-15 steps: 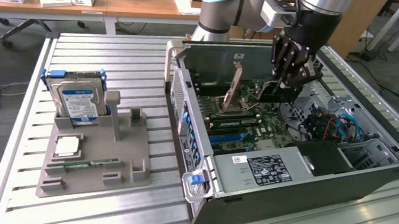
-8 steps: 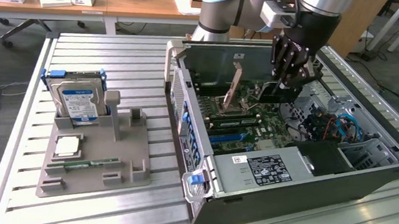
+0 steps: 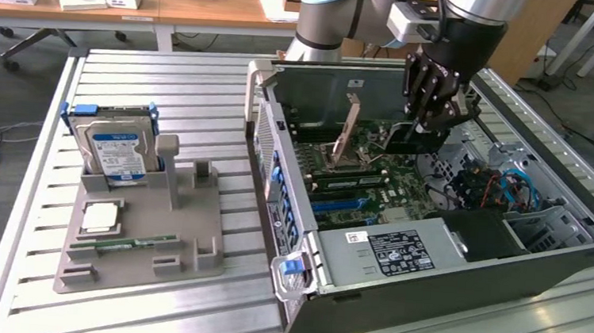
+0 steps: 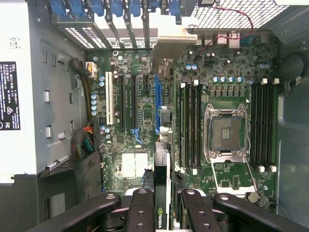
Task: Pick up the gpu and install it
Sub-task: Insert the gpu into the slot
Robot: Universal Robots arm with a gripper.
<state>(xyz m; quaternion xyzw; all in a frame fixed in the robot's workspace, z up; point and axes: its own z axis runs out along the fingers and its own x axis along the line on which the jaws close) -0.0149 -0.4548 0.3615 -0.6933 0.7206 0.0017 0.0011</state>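
The gripper [image 3: 429, 126] is in the upper right of the exterior view, reaching down into the open computer case [image 3: 457, 294], and its 2 black fingers [image 4: 140, 210] are pinching the gpu [image 3: 409, 140] from both sides. In the wrist view the gripper [image 4: 166, 207] looks straight along the gpu [image 4: 162, 174], so the card is seen on its thin edge, with a black cooler part near the fingers and the silver end bracket [image 4: 170, 46] at the far end, close to the row of blue clips [image 4: 116, 7]. The card runs just beside a long blue slot [image 4: 157, 104] on the green motherboard [image 4: 145, 159]. I cannot tell if the card touches the board or sits in a slot. On the other side of the card is the square metal chip socket [image 4: 226, 131]. In the exterior view the motherboard [image 3: 375, 181] lies inside the case, and a grey power box [image 3: 391, 249] with a black label sits in front of it. At the exterior view's left, on the silver slatted table [image 3: 177, 77], is a grey holder tray [image 3: 146, 270]. A hard drive [image 3: 118, 151] stands up in it, and a square chip [image 3: 100, 216] and a thin green memory stick [image 3: 126, 242] lie flat on it, well apart from the case
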